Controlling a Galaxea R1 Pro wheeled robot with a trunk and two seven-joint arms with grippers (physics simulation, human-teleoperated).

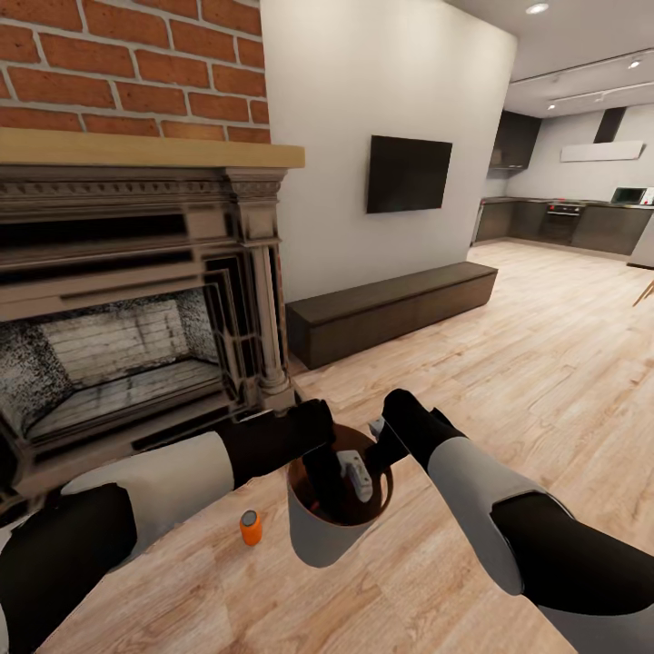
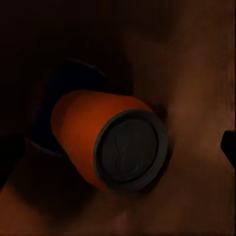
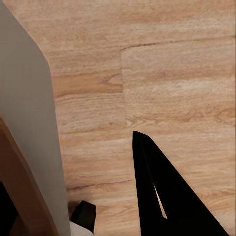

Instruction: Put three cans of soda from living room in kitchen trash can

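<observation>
- In the living room, the light wood plank floor [image 1: 509, 363] spreads from the robot up to the far kitchen with dark grey cabinets [image 1: 581, 222].
- The red-brick fireplace with a dark carved surround [image 1: 136, 272] stands at the left, and a pale wooden mantel shelf [image 1: 154, 148] lies across it.
- A long dark low bench [image 1: 391, 309] runs along the white wall, under the black flat wall TV [image 1: 409, 173].
- The small round tapered bin, light grey outside and brown inside [image 1: 320, 536], is in front of the robot between both arms; I cannot tell if it rests on the floor or is lifted.
- The left arm goes down into this bin, so the left claw [image 1: 325, 490] is inside it; how far it is open I cannot tell.
- The right claw [image 1: 380, 443] is at the rim of the bin. In the right wrist view one black finger [image 3: 162, 196] is outside the grey wall [image 3: 34, 128] and a small dark tip [image 3: 84, 214] shows near it. It seems to pinch the rim, but I cannot tell for sure.
- One small orange cylindrical can with a dark grey top [image 2: 110, 142] lies on its side inside the bin, against the brown inner surface, in the left wrist view.
- Another small orange can [image 1: 251, 527] stands upright on the floor, just beside the bin on the robot's left side.
</observation>
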